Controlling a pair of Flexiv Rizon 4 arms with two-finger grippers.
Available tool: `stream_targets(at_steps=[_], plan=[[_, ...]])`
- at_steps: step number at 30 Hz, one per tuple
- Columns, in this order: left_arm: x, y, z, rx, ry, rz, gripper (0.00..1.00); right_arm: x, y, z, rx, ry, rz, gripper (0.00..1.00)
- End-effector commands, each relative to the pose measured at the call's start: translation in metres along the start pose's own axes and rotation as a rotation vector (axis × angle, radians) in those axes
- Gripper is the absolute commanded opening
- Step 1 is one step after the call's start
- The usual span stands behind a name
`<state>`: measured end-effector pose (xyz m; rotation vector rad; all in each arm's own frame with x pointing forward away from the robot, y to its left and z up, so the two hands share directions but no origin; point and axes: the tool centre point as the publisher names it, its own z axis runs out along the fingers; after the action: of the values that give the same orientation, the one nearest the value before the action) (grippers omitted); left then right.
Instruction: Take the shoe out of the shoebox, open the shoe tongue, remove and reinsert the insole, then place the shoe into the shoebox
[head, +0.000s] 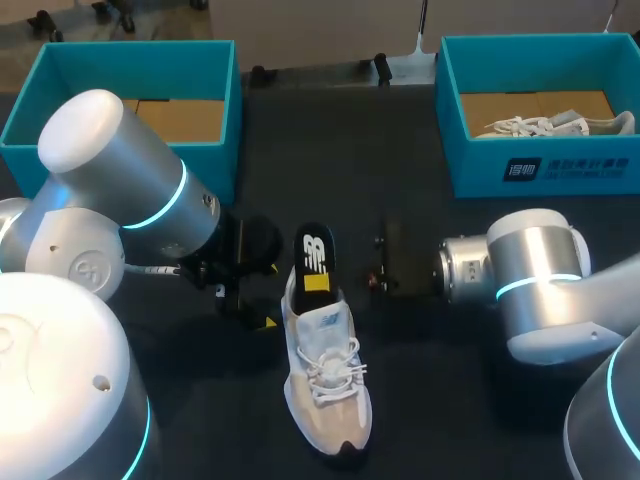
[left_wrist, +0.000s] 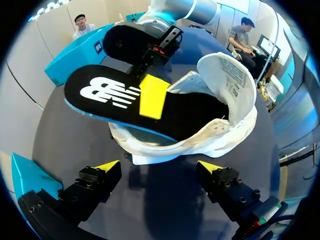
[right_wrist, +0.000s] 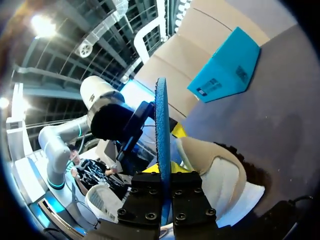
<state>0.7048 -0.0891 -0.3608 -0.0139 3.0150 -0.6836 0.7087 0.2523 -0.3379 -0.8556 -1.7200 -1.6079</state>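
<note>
Desk (head: 420, 400): dark matte top. In the head view two teal boxes stand along its far edge.

Upper-left box (head: 215, 120): brown cardboard floor shows. The left arm (head: 130, 200) covers its near corner.

Upper-right box (head: 540, 165): a second shoe (head: 560, 125), pale, lies inside, partly cut off by the near wall.

Right arm (head: 530, 280): enters from the right of the frame.

Shoe (head: 325, 375): white and beige, on the desk at lower centre, toe toward the bottom edge.
- The left wrist view shows the tongue (left_wrist: 227, 75), which is pulled up and back with its inner label facing the camera.
- The toe is out of sight in both wrist views.

Insole (head: 314, 255): black top with a white logo and a blue underside. One end is tucked into the shoe's opening and the other is raised out over the heel.

Right tool (head: 318, 282): clamped on the insole.
- Head view: one yellow tip lies on the black face, and the dark fingers are hard to pick out against the desk.
- Left wrist view: the clamp (left_wrist: 152, 95) is plain.
- Right wrist view: the insole is seen edge-on, its blue rim pinched between the fingers (right_wrist: 162, 172).

Left tool (head: 255, 315): just left of the shoe's heel, mostly hidden under the wrist, with two yellow tips visible. Its own view (left_wrist: 159, 166) shows the fingers spread wide and holding nothing, with the shoe just ahead of the tips.
</note>
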Motion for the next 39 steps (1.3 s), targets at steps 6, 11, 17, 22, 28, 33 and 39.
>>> stream_targets(at_steps=[6, 11, 17, 22, 28, 33, 39], plan=[[0.001, 0.001, 0.000, 0.002, -0.001, 0.001, 1.00, 0.003, -0.025, -0.001, -0.025, -0.027, 0.037, 0.00], [0.001, 0.001, 0.000, 0.002, -0.001, 0.001, 1.00, 0.008, -0.029, -0.001, -0.038, -0.014, 0.010, 0.00], [0.001, 0.001, 0.000, 0.002, -0.001, 0.001, 1.00, 0.014, -0.015, 0.004, -0.022, -0.013, -0.054, 0.34], [0.001, 0.001, 0.000, 0.002, -0.001, 0.001, 1.00, 0.018, -0.007, 0.005, -0.014, -0.010, -0.085, 0.40], [0.001, 0.001, 0.000, 0.002, -0.001, 0.001, 1.00, 0.021, 0.000, 0.005, -0.004, -0.011, -0.103, 0.35], [0.001, 0.001, 0.000, 0.002, -0.001, 0.001, 1.00, 0.020, 0.005, 0.005, 0.004, -0.013, -0.109, 0.32], [0.001, 0.001, 0.000, 0.002, -0.001, 0.001, 1.00, 0.017, 0.018, 0.004, 0.009, -0.012, -0.121, 0.29]])
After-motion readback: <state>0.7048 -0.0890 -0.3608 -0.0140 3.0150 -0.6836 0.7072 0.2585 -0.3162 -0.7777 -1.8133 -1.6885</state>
